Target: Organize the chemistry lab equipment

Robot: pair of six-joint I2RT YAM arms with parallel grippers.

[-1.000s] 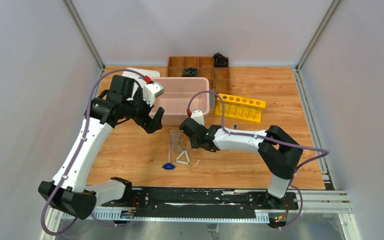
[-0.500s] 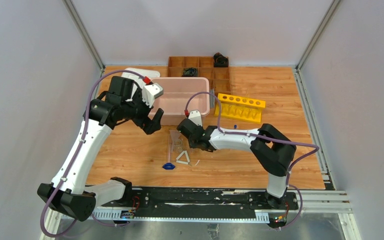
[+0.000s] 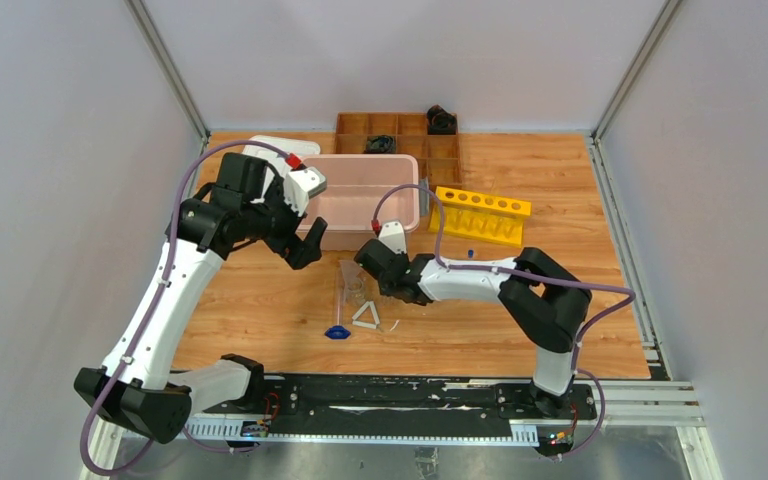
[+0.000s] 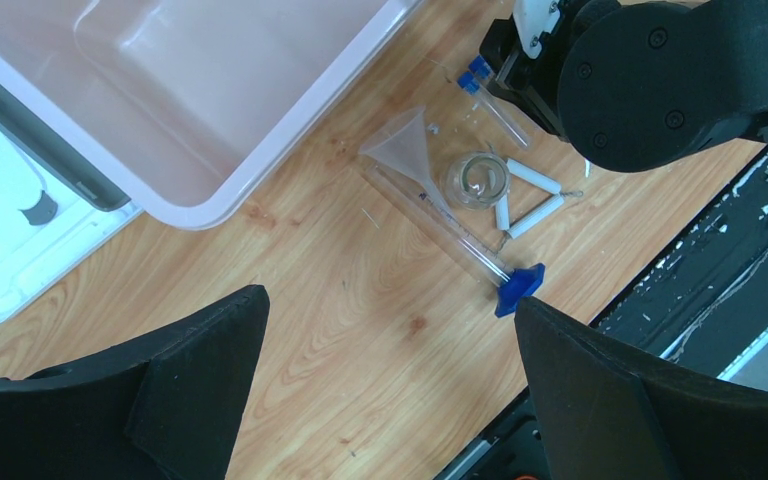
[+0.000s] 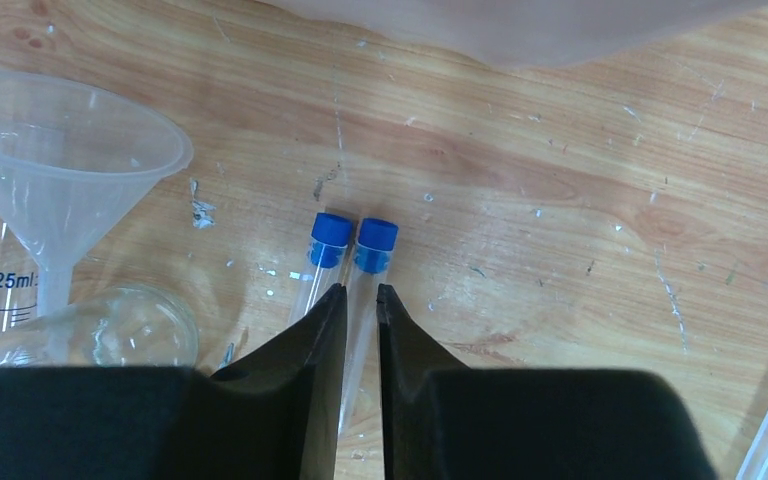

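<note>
Two clear blue-capped tubes (image 5: 328, 262) lie side by side on the wood. My right gripper (image 5: 361, 290) is low over them, its jaws pressed against the sides of the right tube (image 5: 373, 247). A clear funnel (image 5: 60, 165) leans on a graduated cylinder with a blue base (image 4: 520, 288). A small glass beaker (image 4: 477, 180) and a white triangle (image 4: 530, 195) lie beside them. My left gripper (image 4: 390, 300) hangs wide open above bare wood, holding nothing. From above, the left gripper (image 3: 305, 240) is beside the pink bin and the right gripper (image 3: 382, 278) is by the funnel.
A pink bin (image 3: 360, 235) stands at centre back with a white lid (image 3: 275, 148) to its left. A yellow tube rack (image 3: 480, 213) sits to its right, with a tiny blue piece (image 3: 470, 253) in front. A wooden compartment tray (image 3: 400, 125) with black objects lies behind.
The right gripper's jaws have narrowed onto the right tube and its arm has edged slightly left. The left arm has barely moved.
</note>
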